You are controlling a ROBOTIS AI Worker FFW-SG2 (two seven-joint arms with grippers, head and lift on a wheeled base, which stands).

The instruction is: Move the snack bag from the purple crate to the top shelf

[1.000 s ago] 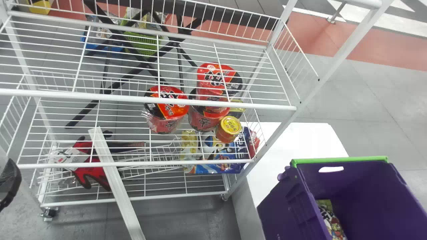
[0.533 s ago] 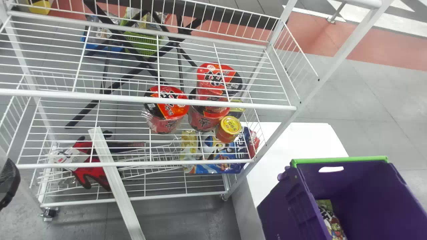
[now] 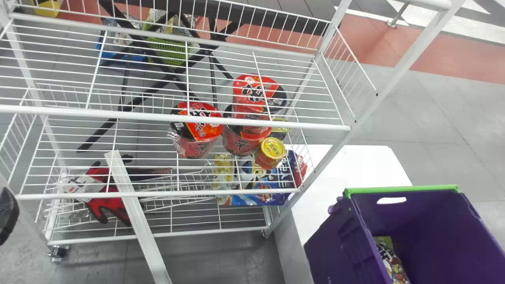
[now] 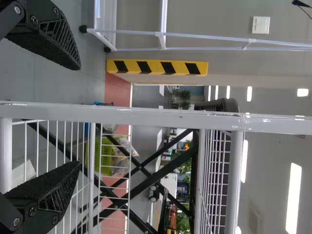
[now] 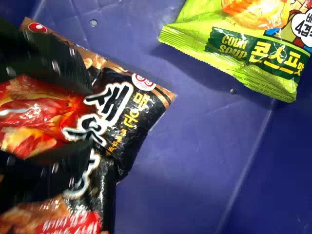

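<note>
Right wrist view, low in the purple crate: right gripper right at the black and red snack bag, fingers apart, with part of the bag in the gap. Touching it or not, cannot tell. Close by on the crate floor, a green snack bag. Tall crate walls all around both bags, with a green edge on top at the far side. Under the crate, a white table.

Over at the left edge of the head view, left gripper, fingers wide apart with nothing in between. Just ahead of it, a white post, standing up in the way.

Next to the table, a slanted corner post, between the crate and the upper wire shelf. Below that shelf, big red noodle cups and a little yellow-topped can. Lower down, behind wires, a blue bag and red gloves, with a long white bar in front. Past the rack, crossed black legs and a green basket.
</note>
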